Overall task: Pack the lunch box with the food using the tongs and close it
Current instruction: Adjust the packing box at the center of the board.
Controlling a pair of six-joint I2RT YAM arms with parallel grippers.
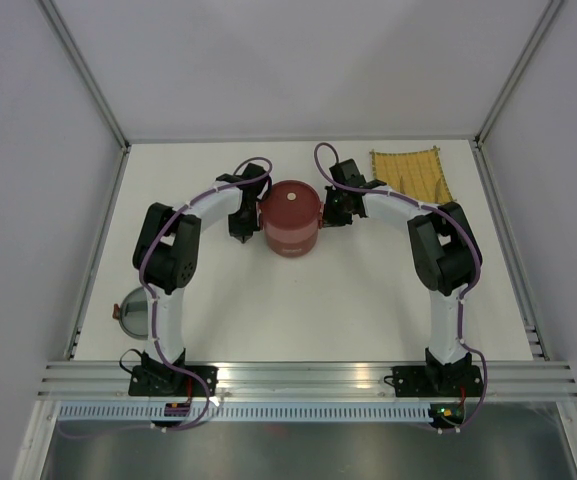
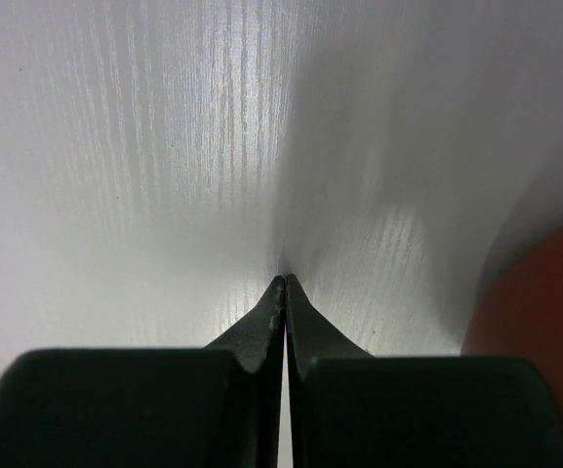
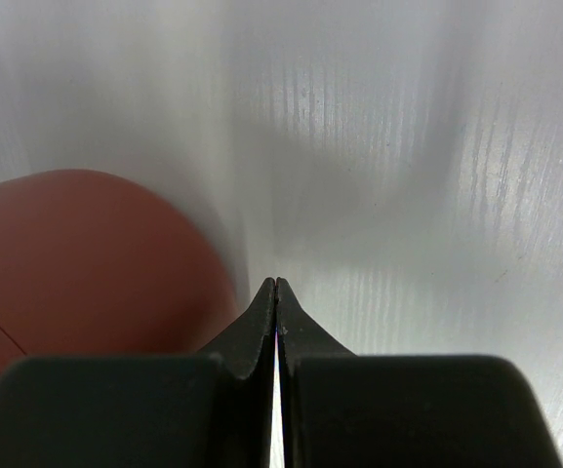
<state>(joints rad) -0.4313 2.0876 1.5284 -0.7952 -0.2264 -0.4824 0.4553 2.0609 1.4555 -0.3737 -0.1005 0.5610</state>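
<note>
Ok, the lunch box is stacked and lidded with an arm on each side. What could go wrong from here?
1. The left arm's fingers and right arm's fingers, both shut, sit close beside the lunch box; a careless sideways move could knock the tall stack over.
2. A round grey piece lies at the table's left edge by the left arm; swinging back might sweep it off.

Lidded lunch box stands near yellow mat.

One lidded red lunch box at centre, one yellow woven mat far right, one grey round dish near left.
</note>
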